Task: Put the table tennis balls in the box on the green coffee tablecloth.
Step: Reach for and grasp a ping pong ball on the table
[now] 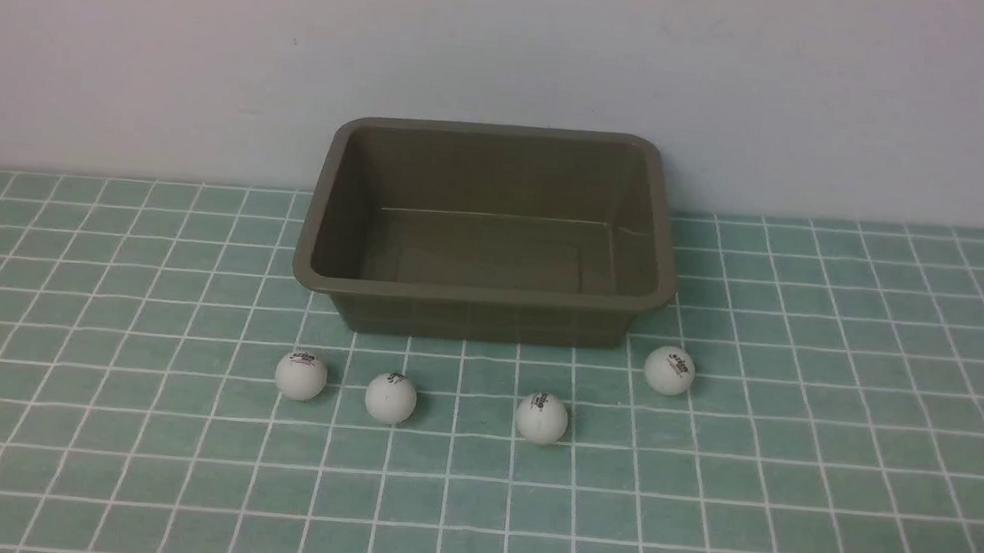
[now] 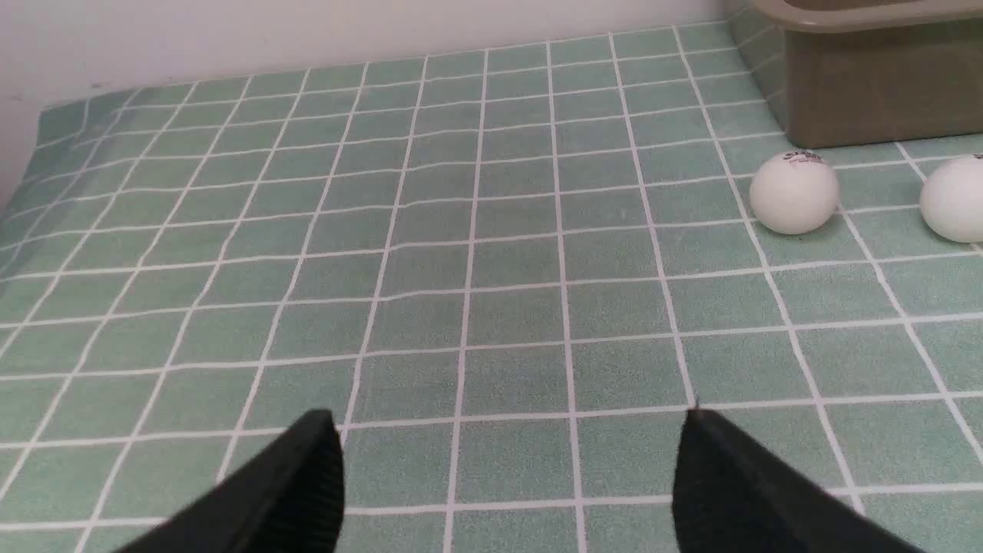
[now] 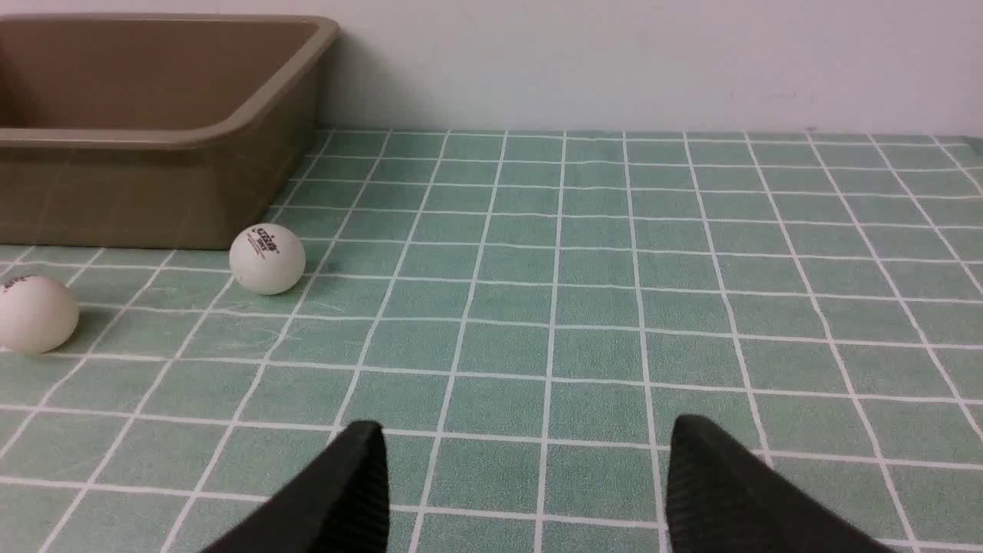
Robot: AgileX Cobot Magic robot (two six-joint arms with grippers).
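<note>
Presently, the box (image 1: 483, 294) stands upright on the green coffee tablecloth (image 1: 88, 419), toward the far side of the cloth and close to the pale wall (image 1: 210, 38). Its open top faces up.

The table tennis balls, four in number, all rest on the cloth outside the box, in a loose row before its near wall. The leftmost ball (image 1: 301, 376) lies off the box's front left corner. The second ball (image 1: 391, 397) lies just beside it, apart and not touching. The third ball (image 1: 542, 418) lies further right, with a wider gap between it and the second. The rightmost ball (image 1: 669, 370) sits nearest the box, just beside its front right corner but clear of the wall. Each ball shows a small dark printed logo on its upper side.

The left gripper (image 2: 508, 418) is seen in the left wrist view only. Its jaws are spread wide and released, with only cloth showing between them, well apart from the leftmost ball. The right gripper (image 3: 528, 424), seen in the right wrist view, is likewise released, jaws parted over bare cloth, well apart from the rightmost ball.
</note>
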